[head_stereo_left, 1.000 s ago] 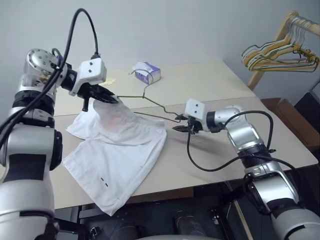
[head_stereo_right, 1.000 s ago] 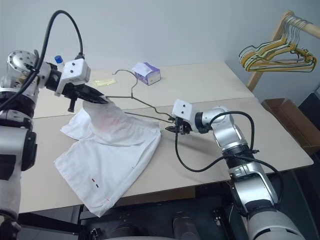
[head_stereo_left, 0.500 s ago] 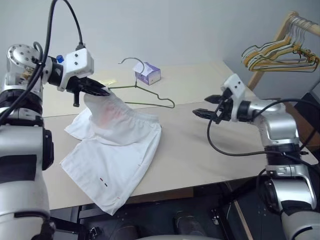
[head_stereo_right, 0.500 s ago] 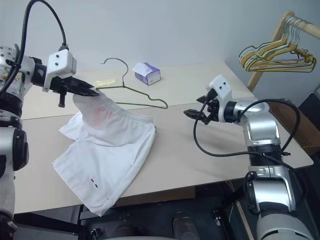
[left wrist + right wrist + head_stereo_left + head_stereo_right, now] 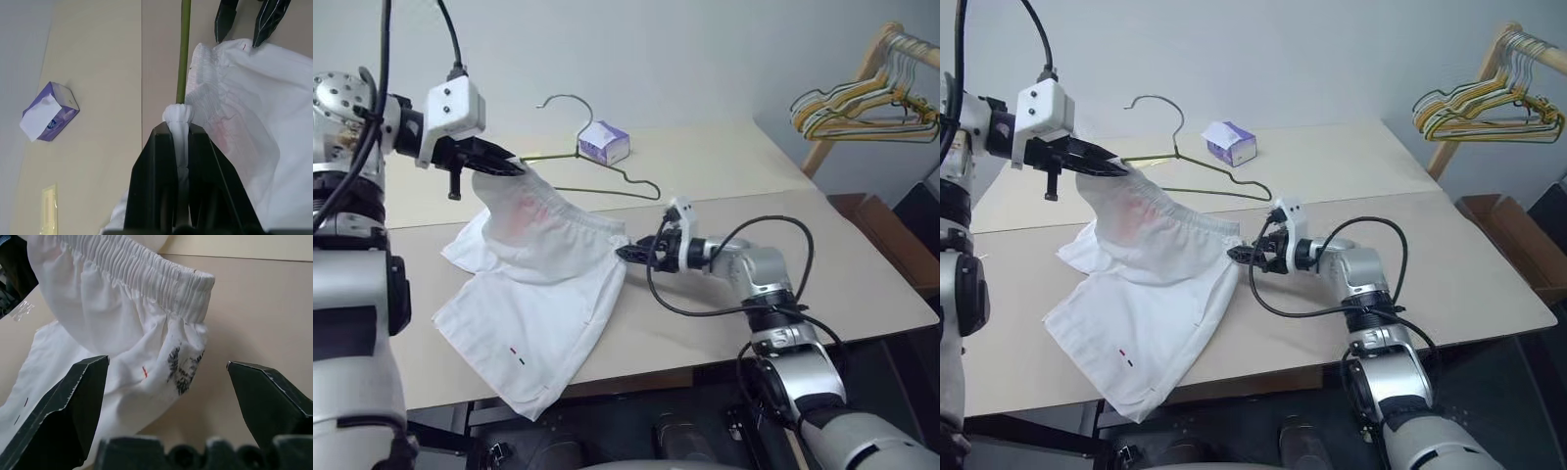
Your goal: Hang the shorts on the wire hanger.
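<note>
Left end effector (image 5: 505,165): upper left of the left eye view; its two black fingers (image 5: 156,186) are clamped on a bunched fold of waistband and the end of the wire.
Right end effector (image 5: 628,253): centre of the left eye view, fingers spread wide apart, tips just beside the waistband's free corner, gripping nothing.
Shorts: the large white cloth shorts with a gathered elastic waistband (image 5: 548,284) are lifted at one waistband corner; the rest drapes down onto the worktop, lower left of frame. Small red and black marks sit near the hem, a faint pink patch near the raised part.
Hanger: the thin olive-green wire hanger (image 5: 607,176) runs from the left grip toward the upper centre, hook curving upward, raised above the worktop.
Worktop: pale beige worktop (image 5: 724,166).
Background: small purple tissue box (image 5: 603,142) just behind the hanger; bunch of yellow and multicoloured hangers (image 5: 862,103) on a wooden rack, upper right.
</note>
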Controlling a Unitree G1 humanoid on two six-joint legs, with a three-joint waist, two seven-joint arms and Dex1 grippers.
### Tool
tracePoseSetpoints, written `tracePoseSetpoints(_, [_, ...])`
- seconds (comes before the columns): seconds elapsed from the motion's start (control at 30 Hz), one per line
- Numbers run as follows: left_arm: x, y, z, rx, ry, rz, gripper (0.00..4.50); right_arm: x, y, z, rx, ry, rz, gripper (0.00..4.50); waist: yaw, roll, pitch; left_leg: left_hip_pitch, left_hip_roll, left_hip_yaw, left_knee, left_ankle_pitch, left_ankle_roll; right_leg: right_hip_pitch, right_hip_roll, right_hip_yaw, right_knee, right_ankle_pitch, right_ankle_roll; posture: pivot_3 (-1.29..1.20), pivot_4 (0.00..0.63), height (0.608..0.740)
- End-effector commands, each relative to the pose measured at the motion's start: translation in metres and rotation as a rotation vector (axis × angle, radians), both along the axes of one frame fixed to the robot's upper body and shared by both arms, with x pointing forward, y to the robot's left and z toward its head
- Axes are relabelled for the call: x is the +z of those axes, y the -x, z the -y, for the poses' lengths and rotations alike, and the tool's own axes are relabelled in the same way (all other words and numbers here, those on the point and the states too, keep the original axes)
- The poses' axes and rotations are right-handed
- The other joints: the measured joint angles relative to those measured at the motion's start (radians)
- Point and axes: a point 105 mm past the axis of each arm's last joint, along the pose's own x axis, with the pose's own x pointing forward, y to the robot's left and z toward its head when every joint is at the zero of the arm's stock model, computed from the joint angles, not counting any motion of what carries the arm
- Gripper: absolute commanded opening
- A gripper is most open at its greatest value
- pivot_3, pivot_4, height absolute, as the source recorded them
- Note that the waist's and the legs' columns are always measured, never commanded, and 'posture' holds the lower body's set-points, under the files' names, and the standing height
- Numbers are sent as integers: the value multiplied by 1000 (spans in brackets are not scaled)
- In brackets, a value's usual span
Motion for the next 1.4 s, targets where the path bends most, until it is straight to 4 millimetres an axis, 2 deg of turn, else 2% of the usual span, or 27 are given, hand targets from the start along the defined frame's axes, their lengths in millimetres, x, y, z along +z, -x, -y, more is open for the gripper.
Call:
tracePoseSetpoints(0.03, [17,4,3,-23,41,59,13,15,-6,-10,27,-52,32,4315,1,0,0,0,0,0,0,0,0,0,0,0,0,0,0,7,0,740])
tracePoseSetpoints(0.1, [17,5,3,-26,48,58,13,14,-6,-15,39,-62,17,3937,-1,0,0,0,0,0,0,0,0,0,0,0,0,0,0,12,0,740])
tracePoseSetpoints(0.17, [15,5,3,-26,53,54,13,15,-7,-17,43,-75,16,3289,-1,0,0,0,0,-1,0,0,0,0,0,-1,1,0,0,16,0,740])
tracePoseSetpoints(0.37, [12,9,-2,-17,67,47,13,16,-6,-18,53,-70,19,1111,-3,0,0,0,0,-1,0,0,0,0,0,-1,1,0,0,20,0,740])
tracePoseSetpoints(0.47, [11,11,-4,-15,85,43,13,9,-6,-14,46,-14,39,15,-2,0,0,0,0,-1,0,0,0,0,0,-1,1,0,0,26,0,740])
tracePoseSetpoints(0.6, [14,19,-5,-21,136,33,13,11,-11,4,-9,117,161,15,-1,0,0,0,0,-2,0,0,0,0,0,-1,1,0,0,24,0,740])
tracePoseSetpoints(0.73, [13,29,-9,-24,191,8,13,25,-14,37,-81,206,268,15,1,0,0,-1,0,-2,0,0,0,-1,0,-1,1,0,0,16,0,740])
tracePoseSetpoints(0.97, [-15,51,-6,-33,202,-56,13,49,-1,79,-144,263,341,15,1,0,0,0,0,-2,0,0,0,0,0,-1,0,0,0,-9,0,740])
tracePoseSetpoints(1.13, [-24,54,2,3,249,-64,13,49,10,87,-135,302,359,15,1,0,0,1,0,-2,1,0,0,0,0,-1,-1,0,0,-14,0,740])
tracePoseSetpoints(1.3, [-22,49,4,46,307,-42,13,42,19,91,-118,351,361,15,3,0,0,1,0,-2,1,0,0,1,0,-1,-2,0,0,-17,0,740])
tracePoseSetpoints(1.4, [-24,53,4,34,287,-65,13,42,21,94,-126,351,360,15,3,0,0,1,0,-2,1,0,0,1,0,-1,-3,0,0,-22,0,740])
